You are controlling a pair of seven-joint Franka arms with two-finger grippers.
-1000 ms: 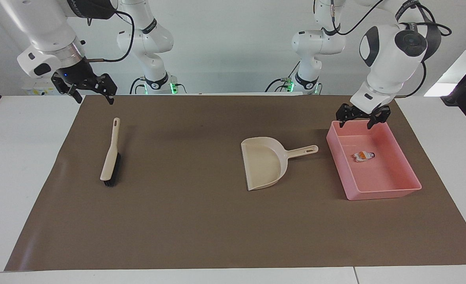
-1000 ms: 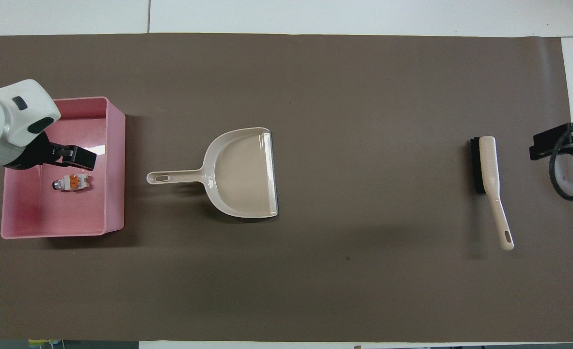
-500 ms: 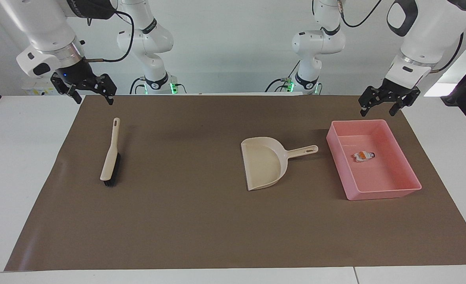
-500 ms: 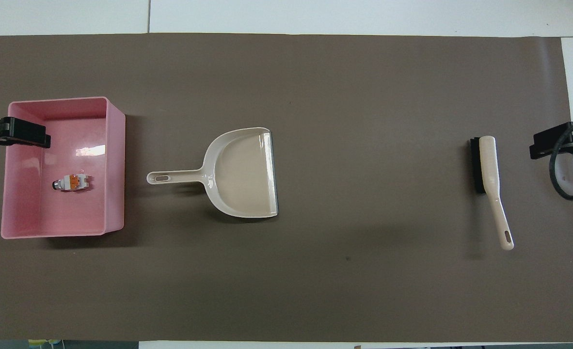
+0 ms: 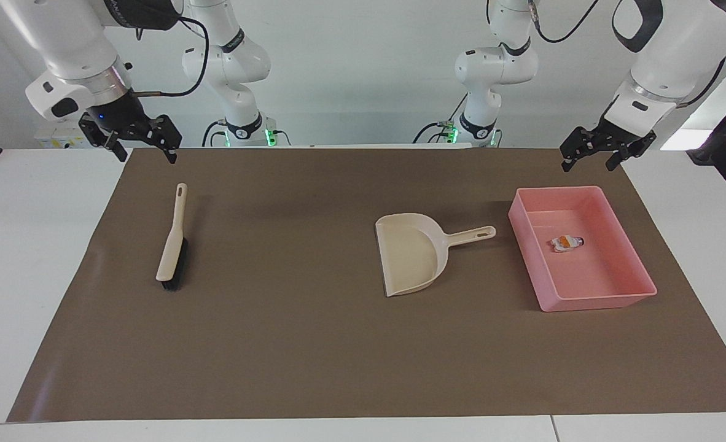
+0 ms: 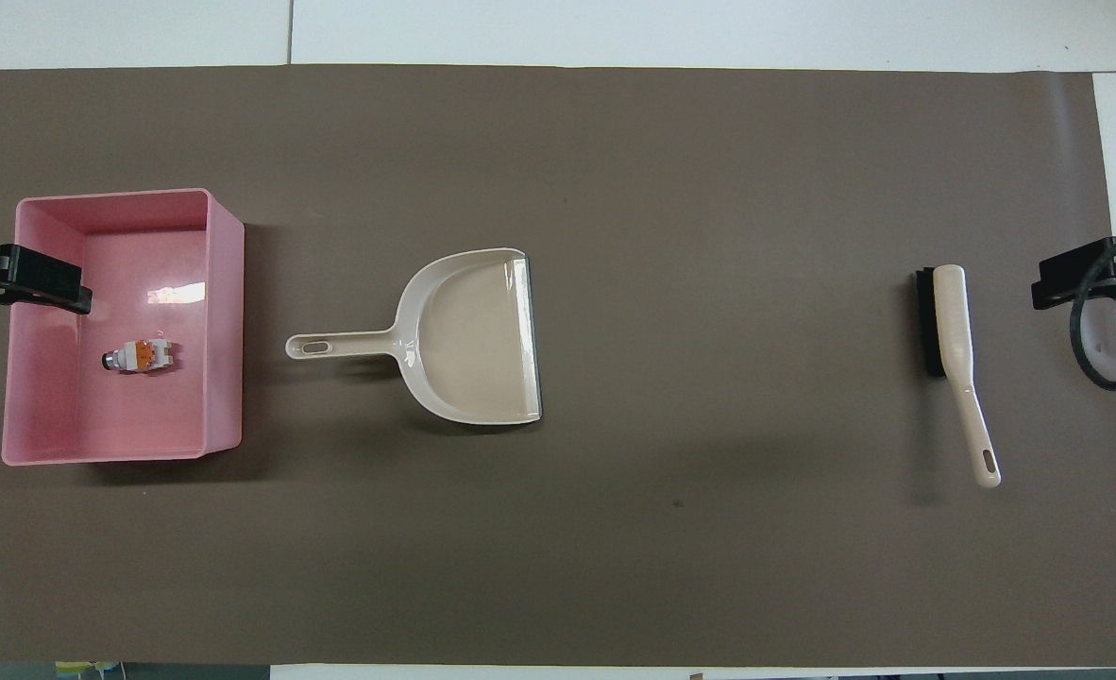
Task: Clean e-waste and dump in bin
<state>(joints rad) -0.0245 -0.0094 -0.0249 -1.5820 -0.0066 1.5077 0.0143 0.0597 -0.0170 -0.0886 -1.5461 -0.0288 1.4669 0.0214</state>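
- Facing view shows the left gripper (image 5: 596, 158) raised over the brown mat's (image 5: 314, 344) edge closest to the robots, at the left arm's end of the table; its two black fingers are spread apart and grasp nothing.
- Just farther from the robots than that gripper sits the pink rectangular plastic bin (image 5: 608, 299) with low sloped walls, flat on the mat.
- Inside the bin lies the small white piece of e-waste (image 5: 567, 243) with an orange part, resting on the bin's floor, apart from its walls; in the overhead view a dark stub shows at one end of it (image 6: 140, 357).
- Beside the bin, toward the middle of the table, lies the beige plastic dustpan (image 5: 409, 261), its handle pointing at the bin and its scoop empty.
- Well apart, toward the right arm's end, lies the beige-handled brush (image 5: 173, 242) with black bristles, its handle pointing toward the robots.
- Waiting above the mat's corner near the brush handle, the right gripper (image 5: 144, 150) has its fingers spread wide and empty.
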